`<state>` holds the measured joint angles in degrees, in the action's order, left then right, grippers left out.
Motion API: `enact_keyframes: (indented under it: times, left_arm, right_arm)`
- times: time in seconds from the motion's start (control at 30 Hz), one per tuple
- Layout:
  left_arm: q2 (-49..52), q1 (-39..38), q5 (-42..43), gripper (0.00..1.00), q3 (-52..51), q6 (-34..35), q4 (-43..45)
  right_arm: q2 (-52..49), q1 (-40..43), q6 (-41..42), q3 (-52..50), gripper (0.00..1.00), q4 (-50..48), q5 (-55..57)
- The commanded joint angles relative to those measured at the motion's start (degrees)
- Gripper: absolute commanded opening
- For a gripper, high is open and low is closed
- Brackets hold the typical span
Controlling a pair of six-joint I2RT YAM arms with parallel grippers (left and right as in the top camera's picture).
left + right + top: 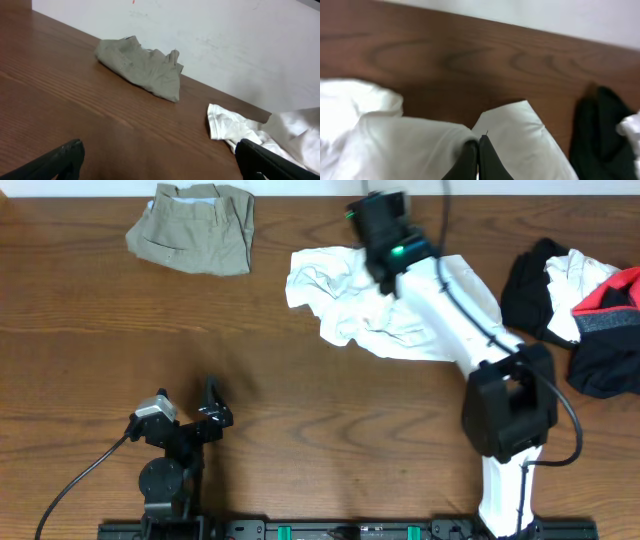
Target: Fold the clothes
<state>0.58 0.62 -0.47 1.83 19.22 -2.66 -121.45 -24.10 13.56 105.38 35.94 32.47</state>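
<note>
Pinching a raised fold of the white top (420, 145), the right gripper (479, 144) has its two fingers pressed tight together, with the cloth peaking at their tips. That top lies crumpled on the wooden table (300, 410), right of centre and toward the far edge, and the right arm reaches over it from the near right side. The left gripper (160, 162) hangs over bare wood at the near left with its fingers spread wide and nothing between them. A khaki piece (195, 225) sits bunched at the far left edge, well apart from the white top; in the left wrist view it lies close to the pale wall (225, 40). Heaped at the far right edge is a pile of black, white and red pieces (580, 310) – near the white top, though whether the two touch cannot be told
</note>
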Motion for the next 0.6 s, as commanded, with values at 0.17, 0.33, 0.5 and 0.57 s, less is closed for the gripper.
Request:
enact_keyframes:
  times: [0.17,0.33,0.5,0.57]
  left_arm:
    - [-0.3,0.0,-1.5,0.98,-1.6,-1.0,-1.3]
    - [-0.3,0.0,-1.5,0.98,-1.6,-1.0,-1.3]
    - [-0.3,0.0,-1.5,0.98,-1.6,-1.0,-1.3]
    - [-0.3,0.0,-1.5,0.98,-1.6,-1.0,-1.3]
  right_arm:
    - [0.9,9.7,11.0,0.9,0.02,-5.0,-13.9]
    - [0.4,12.5,11.1,0.9,0.01,-5.4,-11.9]
    - [0.4,15.0,9.1,0.9,0.29,-5.1,-15.2]
    - [0.4,15.6,6.8,0.9,0.38,-4.2,-17.7]
